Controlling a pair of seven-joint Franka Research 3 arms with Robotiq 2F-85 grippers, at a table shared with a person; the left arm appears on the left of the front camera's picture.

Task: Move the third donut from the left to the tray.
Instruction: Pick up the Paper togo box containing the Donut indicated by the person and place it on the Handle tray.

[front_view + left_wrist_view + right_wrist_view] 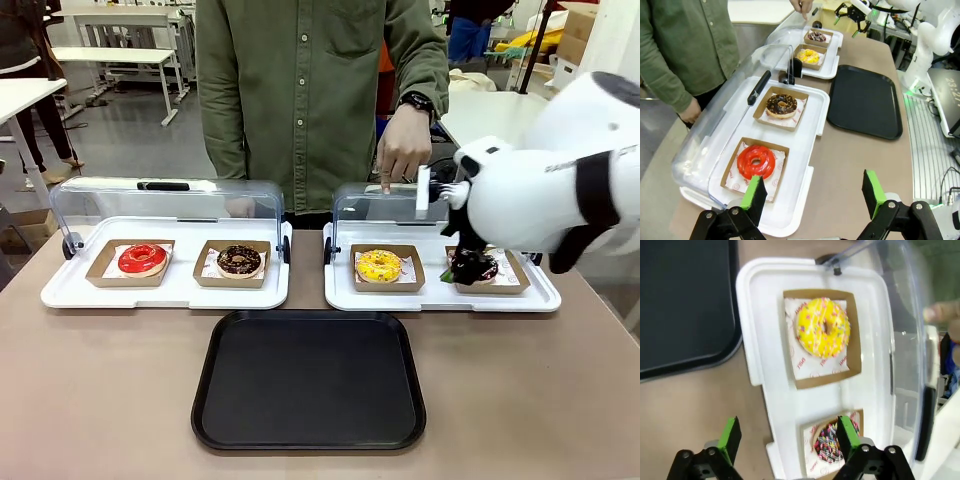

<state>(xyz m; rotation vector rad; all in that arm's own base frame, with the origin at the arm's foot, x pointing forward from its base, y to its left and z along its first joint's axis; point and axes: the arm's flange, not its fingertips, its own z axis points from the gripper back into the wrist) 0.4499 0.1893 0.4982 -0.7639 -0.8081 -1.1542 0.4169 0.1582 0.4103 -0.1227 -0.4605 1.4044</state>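
I see the yellow-iced donut (379, 265) sitting in its brown holder (387, 284) on a white tray (440, 298), with the lid (385, 205) raised and a person's hand (403, 155) on it beyond the donut. My right gripper (462, 265) hangs just beside the donut, over the dark sprinkled donut (478, 268) next to it, jaws spread wide and empty. The black tray (308, 380) lies near the donut, on my side. My left gripper (814, 195) is also spread and empty, well apart from the donut.

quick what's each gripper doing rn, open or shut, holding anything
Left gripper: open, holding nothing.
Right gripper: open, holding nothing; yellow donut not yet grasped.
Person's hand: fingers on the clear lid.
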